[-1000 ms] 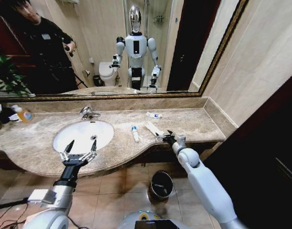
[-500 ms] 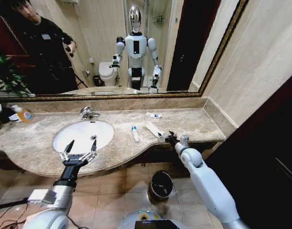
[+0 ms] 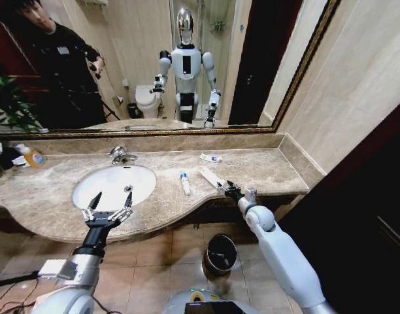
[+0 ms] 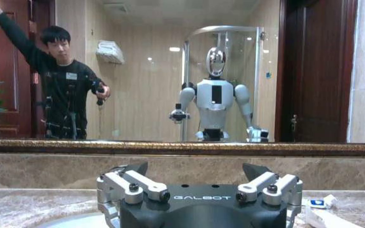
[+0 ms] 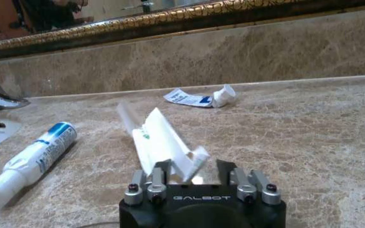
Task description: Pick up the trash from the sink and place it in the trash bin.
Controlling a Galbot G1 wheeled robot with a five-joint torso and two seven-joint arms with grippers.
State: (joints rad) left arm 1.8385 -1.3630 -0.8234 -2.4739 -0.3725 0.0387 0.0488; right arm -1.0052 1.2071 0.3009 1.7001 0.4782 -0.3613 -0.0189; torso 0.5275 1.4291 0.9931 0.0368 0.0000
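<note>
My right gripper sits low on the marble counter, closing on the near end of a long flat white packet. In the right wrist view the packet tilts up between the fingers of that gripper. A white tube with blue marks lies beside it. A small squeezed tube rests near the back wall. My left gripper hangs open over the front of the white sink. On the floor below the counter stands the black trash bin.
A chrome tap stands behind the basin. A bottle of orange liquid is at the counter's far left. A gold-framed mirror runs along the back, and a side wall closes the counter on the right.
The right gripper has shifted slightly at the packet's near end. The left arm has not moved.
</note>
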